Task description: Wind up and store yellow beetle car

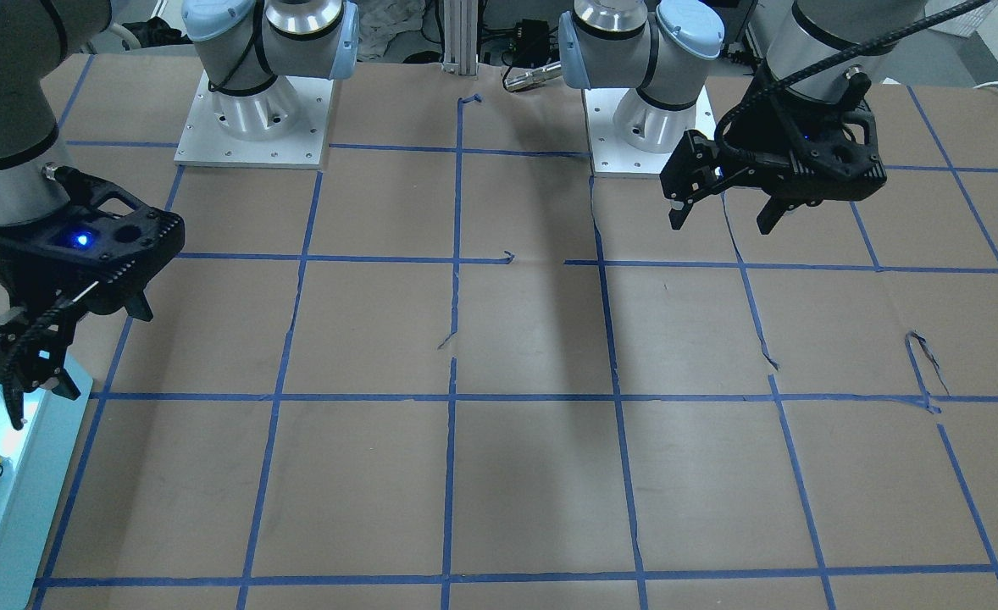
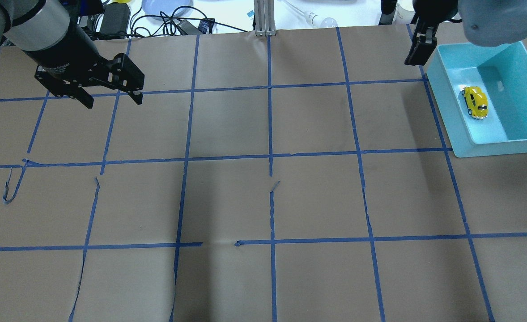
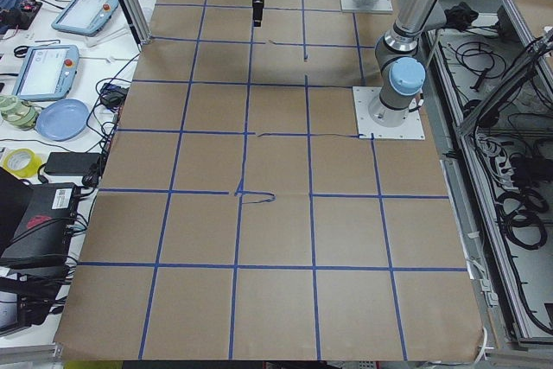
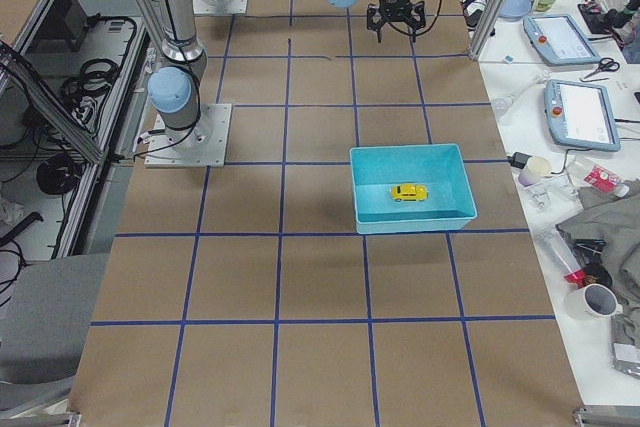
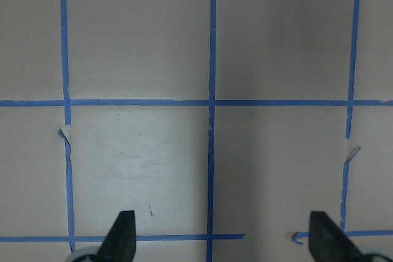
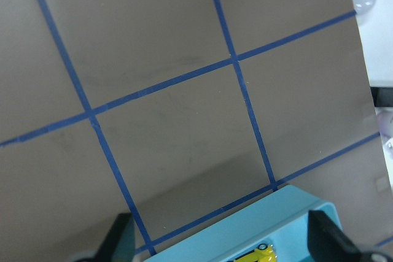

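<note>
At the left of the overhead view, the left arm's black two-finger tool [image 2: 112, 100] hangs over the brown paper-covered desk with its blue tape grid [image 2: 227, 201]. Its fingers are spread wide and hold nothing. Further right, the right arm's black tool [image 1: 41, 405] hovers by a corner of the light-blue rectangular plastic bin [image 2: 500, 147], its fingers likewise apart and empty. The tiny bright yellow beetle toy car [image 2: 474, 102] sits on the bin's floor, clear of the walls and of both tools. The storing looks done; whether the spring is wound cannot be told from here. The step in hand seems to be clearing the right arm. It is already high enough to swing away so no finger clips the bin's wall, which matters because a knock could shift the bin and set a wound car rolling. The left arm needs no move.
</note>
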### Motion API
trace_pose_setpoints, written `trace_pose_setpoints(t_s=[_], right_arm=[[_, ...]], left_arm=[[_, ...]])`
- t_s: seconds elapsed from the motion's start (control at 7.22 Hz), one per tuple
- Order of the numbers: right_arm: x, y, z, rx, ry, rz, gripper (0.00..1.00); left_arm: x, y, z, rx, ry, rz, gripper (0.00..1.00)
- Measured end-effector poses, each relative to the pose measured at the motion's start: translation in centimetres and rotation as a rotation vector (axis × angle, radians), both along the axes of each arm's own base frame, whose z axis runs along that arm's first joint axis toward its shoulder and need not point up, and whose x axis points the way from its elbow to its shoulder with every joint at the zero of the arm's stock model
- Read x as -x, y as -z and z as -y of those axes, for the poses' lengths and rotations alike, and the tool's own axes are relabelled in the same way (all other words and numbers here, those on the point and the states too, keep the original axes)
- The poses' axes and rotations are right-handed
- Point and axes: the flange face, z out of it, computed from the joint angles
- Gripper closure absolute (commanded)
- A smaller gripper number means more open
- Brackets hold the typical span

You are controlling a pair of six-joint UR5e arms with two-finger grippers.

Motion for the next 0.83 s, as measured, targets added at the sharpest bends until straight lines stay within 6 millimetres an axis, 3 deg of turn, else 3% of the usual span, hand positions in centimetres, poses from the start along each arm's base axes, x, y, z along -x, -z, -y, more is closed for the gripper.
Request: trace_pose_setpoints(t_s=[0.42, 0.83], right_arm=[[-0.5, -1.3, -1.6, -0.024, 0.563, 0.150, 0.00], [-2.5, -2.8, -5.1, -0.107, 0.875, 0.251, 0.00]], left_arm=[[0.0, 0.0, 0.0, 0.002, 0.001, 0.000, 0.00], [-0.2, 0.0, 0.1, 0.003, 0.000, 0.000, 0.00]])
